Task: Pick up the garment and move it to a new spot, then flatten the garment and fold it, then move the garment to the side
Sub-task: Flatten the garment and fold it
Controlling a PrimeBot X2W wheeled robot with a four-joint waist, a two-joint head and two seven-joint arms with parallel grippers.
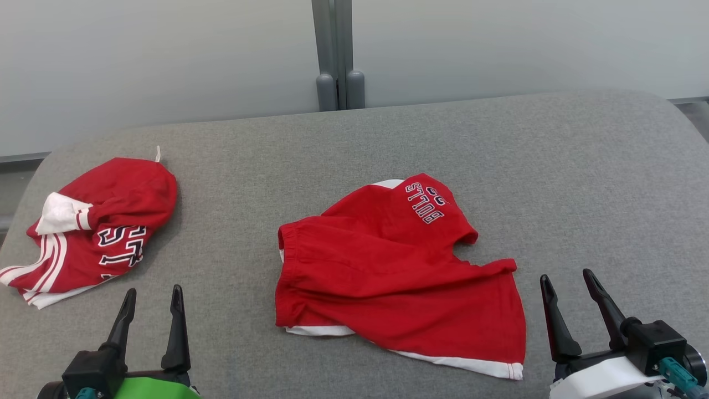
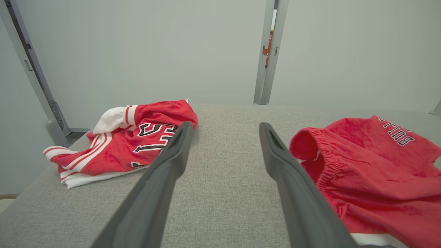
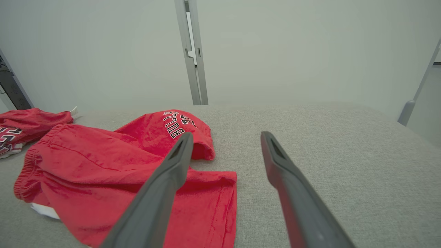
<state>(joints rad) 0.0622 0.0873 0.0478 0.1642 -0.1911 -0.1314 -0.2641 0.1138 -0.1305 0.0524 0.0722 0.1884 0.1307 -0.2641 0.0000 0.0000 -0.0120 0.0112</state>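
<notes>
My left gripper (image 1: 154,290) and right gripper (image 1: 566,275) hover at the near edge, both spread wide and empty. They flank the shorts (image 1: 399,266), so I judge them staged for a two-handed pickup. The shorts lie rumpled mid-pad with the waistband toward my left; bare pad (image 1: 554,166) opens to the right and beyond, while a jersey (image 1: 94,233) crowds the far left edge.
</notes>
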